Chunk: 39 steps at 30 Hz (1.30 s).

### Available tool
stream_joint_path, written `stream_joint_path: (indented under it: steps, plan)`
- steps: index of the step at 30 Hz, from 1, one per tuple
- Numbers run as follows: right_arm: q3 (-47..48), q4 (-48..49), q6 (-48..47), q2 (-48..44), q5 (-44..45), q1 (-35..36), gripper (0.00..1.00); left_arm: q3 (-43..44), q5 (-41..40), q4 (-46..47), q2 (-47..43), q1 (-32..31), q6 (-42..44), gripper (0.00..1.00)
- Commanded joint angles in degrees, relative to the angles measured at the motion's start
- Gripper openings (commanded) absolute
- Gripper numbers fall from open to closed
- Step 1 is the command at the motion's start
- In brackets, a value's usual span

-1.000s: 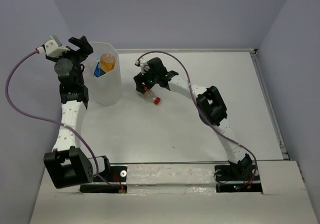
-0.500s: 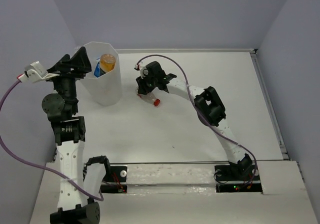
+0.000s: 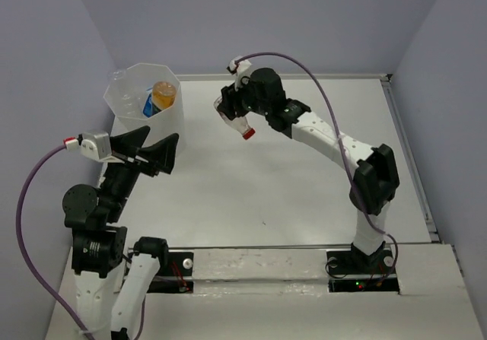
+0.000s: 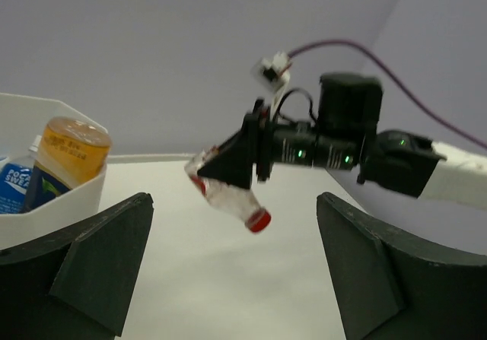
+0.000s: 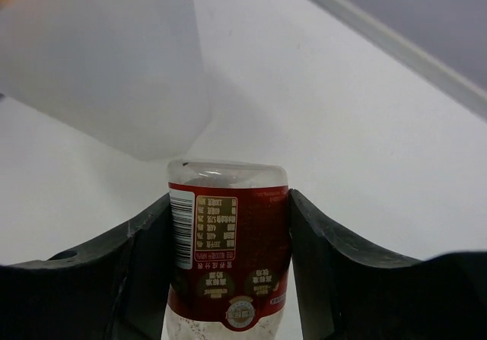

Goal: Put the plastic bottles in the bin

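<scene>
Your right gripper (image 3: 230, 112) is clamped across the labelled belly of the red-labelled bottle (image 3: 237, 122), jaws part-way in and pressed to both sides of it. The grip sits on the widest, stiffest stretch, probably so that the thin plastic does not squirm out. The bottle hangs in the air above the table (image 3: 304, 173), tilted with its red cap pointing down and toward you, just right of the bin (image 3: 172, 123) and not yet over its rim. That height looks chosen to clear the tall faceted wall. From here you need to carry it left until it is over the mouth before letting go, since a release now would drop it onto the table beside the bin. The orange bottle (image 3: 163, 95) and the blue-labelled bottle (image 3: 149, 106) already stand inside against the right-hand wall, so aim for the open middle of the bin, where the newcomer will not bounce off them. Your left gripper (image 4: 232, 268) is spread as wide as it goes and holds nothing. It hovers near the front of the bin, high and on your side, which leaves the way from the right open. I can see no other bottle outside the bin, so this may be the last one.
</scene>
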Motion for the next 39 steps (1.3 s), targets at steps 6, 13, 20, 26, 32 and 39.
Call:
stream_joint_path:
  steps: [6, 13, 20, 26, 32, 39]
  plan:
    - [12.2, 16.7, 11.4, -4.1, -3.3, 0.2, 0.00, -5.6, -3.8, -17.0, -3.5, -6.6, 1.8, 0.99]
    - [40.8, 28.9, 21.6, 14.1, -0.9, 0.7, 0.00, -10.9, -11.4, -20.4, -3.0, -10.0, -4.0, 0.99]
    - [57.1, 53.6, 26.0, 34.4, 16.3, 3.3, 0.00, -14.3, -15.3, -20.5, -3.3, -13.8, -7.6, 0.99]
    - [58.6, 58.7, 30.1, 38.4, 25.2, 4.4, 0.00, -13.8, -13.0, -20.0, -3.1, -14.3, -6.4, 0.99]
    - [58.5, 57.6, 31.6, 41.8, 26.8, 5.0, 0.00, -14.0, -12.5, -19.5, -4.1, -13.5, -6.2, 0.99]
    - [57.9, 56.7, 29.7, 44.6, 22.1, 7.3, 0.00, -14.0, -11.4, -19.3, -3.3, -11.2, -5.7, 0.99]
